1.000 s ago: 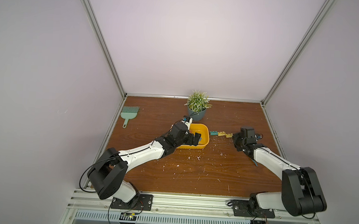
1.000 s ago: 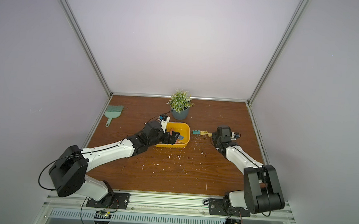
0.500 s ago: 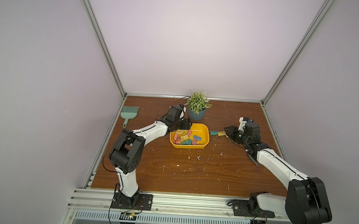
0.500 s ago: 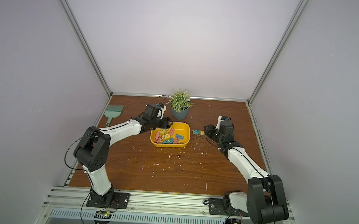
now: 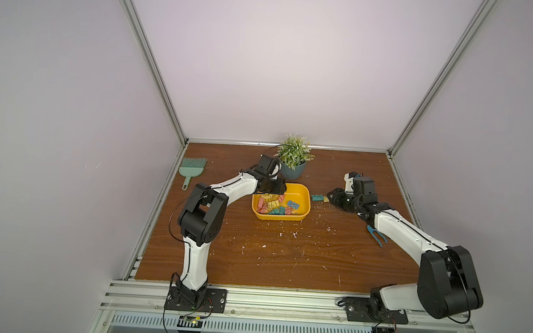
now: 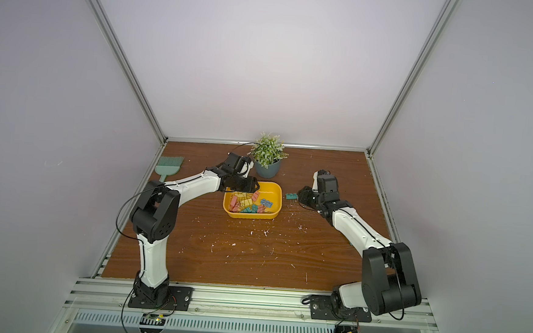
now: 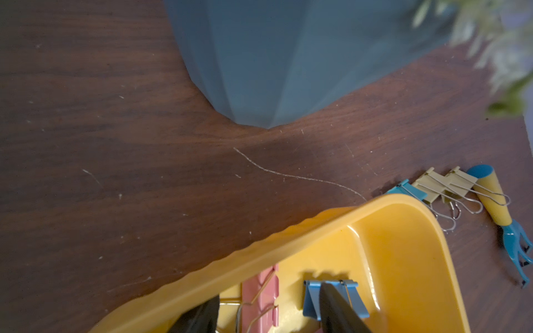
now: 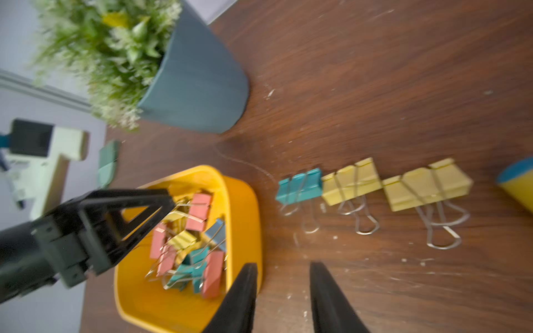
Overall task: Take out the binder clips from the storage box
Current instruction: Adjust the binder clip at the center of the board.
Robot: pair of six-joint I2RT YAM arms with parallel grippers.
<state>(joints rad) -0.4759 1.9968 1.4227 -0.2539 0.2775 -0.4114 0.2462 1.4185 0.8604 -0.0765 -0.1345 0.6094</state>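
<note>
The yellow storage box sits about mid-frame in both top views, on the far half of the brown worktop, well apart from both side rails. Pastel binder clips are heaped toward its left end; its right end shows bare floor. The left claw hangs over the box's upper-left corner, fingers apart, a pink clip lying loose between them and a blue clip partly behind one finger. Right behind that claw stands the grey-blue plant pot, near the wrist, so room is tight on that side. Right of the box a teal clip and two yellow clips lie in a row on the wood. The right claw hovers near them, its jaws apart over bare wood. A blue fork tool lies lower right of the row, partly hidden by the right arm; a green brush rests near the left rail. The lower half of the worktop lies open, only white flecks on it.
</note>
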